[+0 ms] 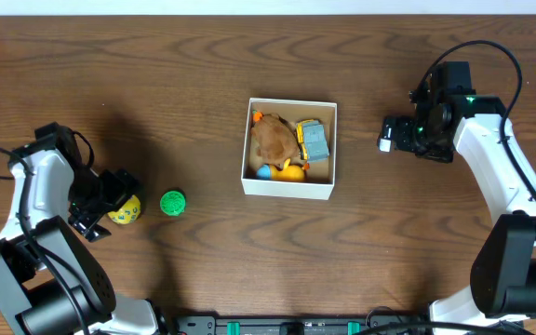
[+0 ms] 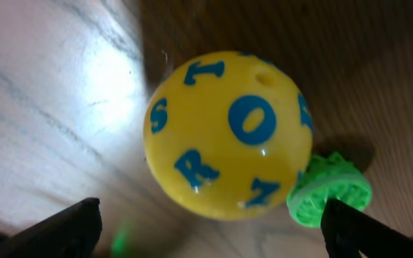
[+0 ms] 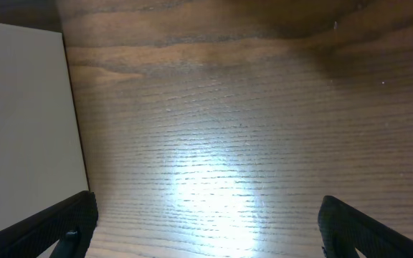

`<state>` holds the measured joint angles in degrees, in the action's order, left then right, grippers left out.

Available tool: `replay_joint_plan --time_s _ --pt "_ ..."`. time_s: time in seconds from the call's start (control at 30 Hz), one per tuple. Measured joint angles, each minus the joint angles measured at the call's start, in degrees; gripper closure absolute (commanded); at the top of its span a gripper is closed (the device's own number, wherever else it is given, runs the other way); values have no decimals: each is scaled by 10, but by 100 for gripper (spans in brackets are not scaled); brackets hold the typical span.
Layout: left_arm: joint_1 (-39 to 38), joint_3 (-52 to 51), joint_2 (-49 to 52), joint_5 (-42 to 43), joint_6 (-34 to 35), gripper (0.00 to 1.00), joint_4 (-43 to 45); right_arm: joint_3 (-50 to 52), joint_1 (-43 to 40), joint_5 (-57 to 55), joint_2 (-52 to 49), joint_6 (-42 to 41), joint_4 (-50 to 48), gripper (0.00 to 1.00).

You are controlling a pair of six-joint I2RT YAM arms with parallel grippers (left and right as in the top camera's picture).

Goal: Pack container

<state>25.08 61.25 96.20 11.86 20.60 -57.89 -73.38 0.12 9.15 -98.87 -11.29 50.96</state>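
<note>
Left pincer (image 2: 210, 236) spread; yellow plastic ball with blue letters (image 2: 228, 132) just ahead. Judged light, rigid, slippery: pinch across its middle. Right pincer (image 3: 206, 233) spread too.

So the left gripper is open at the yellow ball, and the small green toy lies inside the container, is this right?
Not quite. The overhead view shows the green toy on the table beside the yellow ball, outside the container. The left gripper is indeed open at the ball.
</note>
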Motion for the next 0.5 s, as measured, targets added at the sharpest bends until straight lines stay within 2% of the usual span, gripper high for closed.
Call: replay_joint_plan --time_s 0.5 --pt "0 -4 0 -2 2 2 45 0 0 0 0 2 1 1"
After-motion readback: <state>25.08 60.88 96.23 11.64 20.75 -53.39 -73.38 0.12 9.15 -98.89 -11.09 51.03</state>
